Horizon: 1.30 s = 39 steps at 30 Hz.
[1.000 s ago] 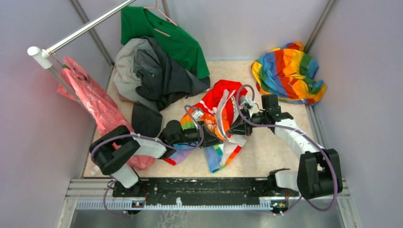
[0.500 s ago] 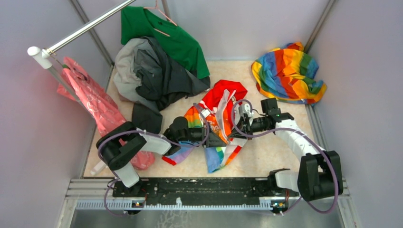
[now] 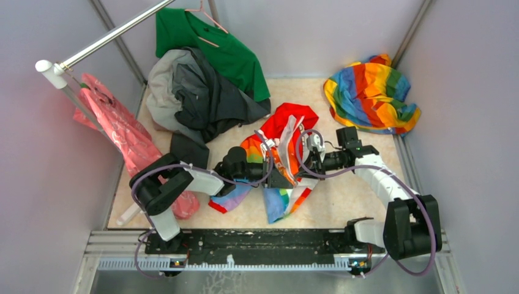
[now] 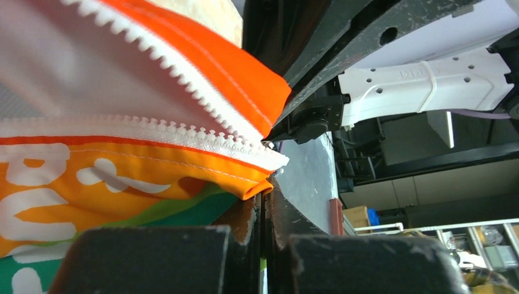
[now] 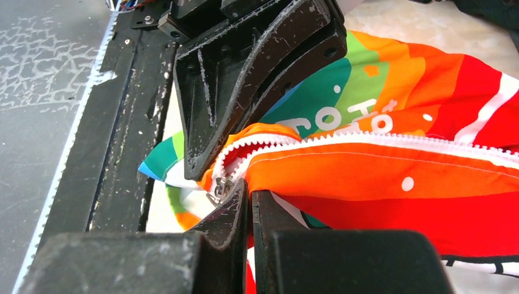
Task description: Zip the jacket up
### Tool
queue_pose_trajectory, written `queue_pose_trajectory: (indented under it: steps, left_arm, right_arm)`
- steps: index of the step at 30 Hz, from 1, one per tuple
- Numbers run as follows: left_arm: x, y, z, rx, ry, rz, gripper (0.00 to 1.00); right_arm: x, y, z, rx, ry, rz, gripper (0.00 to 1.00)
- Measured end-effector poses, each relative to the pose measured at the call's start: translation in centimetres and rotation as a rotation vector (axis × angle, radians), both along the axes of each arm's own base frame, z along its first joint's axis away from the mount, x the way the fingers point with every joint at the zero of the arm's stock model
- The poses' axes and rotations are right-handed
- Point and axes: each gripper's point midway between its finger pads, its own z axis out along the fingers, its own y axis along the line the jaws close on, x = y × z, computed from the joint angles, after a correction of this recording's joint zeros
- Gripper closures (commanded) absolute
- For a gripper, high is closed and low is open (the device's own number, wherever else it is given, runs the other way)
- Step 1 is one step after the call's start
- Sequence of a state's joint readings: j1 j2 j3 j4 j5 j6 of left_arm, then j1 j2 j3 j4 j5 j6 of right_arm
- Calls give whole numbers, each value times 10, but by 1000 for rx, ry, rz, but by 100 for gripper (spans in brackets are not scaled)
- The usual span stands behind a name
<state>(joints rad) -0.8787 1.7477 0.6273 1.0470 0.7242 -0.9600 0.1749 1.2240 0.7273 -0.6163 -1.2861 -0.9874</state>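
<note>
Far to the left of the jacket point(image 3: 287, 121), a pink cloth point(image 3: 116, 131) hangs under a metal rail point(image 3: 104, 41). Nearer, behind and to the left of the jacket, a dark grey garment point(image 3: 202, 101) lies in a heap on the desk point(image 3: 355, 196). A green shirt point(image 3: 229, 52) hangs above it at the back wall.

The jacket itself lies crumpled in the middle of the desk, with its red hood toward the back and its rainbow panels toward the arms.

The left gripper point(image 3: 280, 176) reaches the jacket from its left side. In the left wrist view we see the left gripper point(image 4: 264, 211) closed on the orange front edge, just below the white zipper teeth point(image 4: 183, 131). Two rows of teeth run apart there, so the zipper is not yet closed.

The right gripper point(image 3: 304, 166) meets the jacket from its right side, very near the left one. In the right wrist view the right gripper point(image 5: 250, 199) is closed on the orange strip, right beside the metal zipper slider point(image 5: 220, 188). The black fingers of the left gripper stand just above the slider.

Well to the right of the jacket and further back, a rainbow cloth point(image 3: 370, 95) lies in the corner, apart from the jacket.
</note>
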Motion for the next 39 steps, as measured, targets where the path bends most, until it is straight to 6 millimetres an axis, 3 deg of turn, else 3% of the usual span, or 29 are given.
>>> queue_pose_trajectory:
  steps: [4,14,20,23,28,32,35,39]
  left_arm:
    - [6,3,-4,12,40,18,100]
    - [12,7,-19,37,114,22,100]
    - [18,12,-18,26,127,21,100]
    - [19,13,-17,21,130,17,100]
    - [18,14,-23,20,161,0,100]
    - [16,14,-26,20,183,-10,100]
    - [16,13,-24,8,188,-16,100]
    - [15,13,-21,-4,188,-21,100]
  right_arm:
    - [5,-1,-1,-14,10,-23,93]
    - [16,-1,-3,-33,35,-66,67]
    - [22,-5,-5,-71,22,-99,61]
    - [22,-10,4,-61,2,-116,56]
    - [15,-18,26,11,-29,-101,37]
    - [-1,-16,28,43,-17,-57,35]
    - [-10,-15,27,70,-22,-30,40]
    - [-30,-15,8,90,16,-8,45]
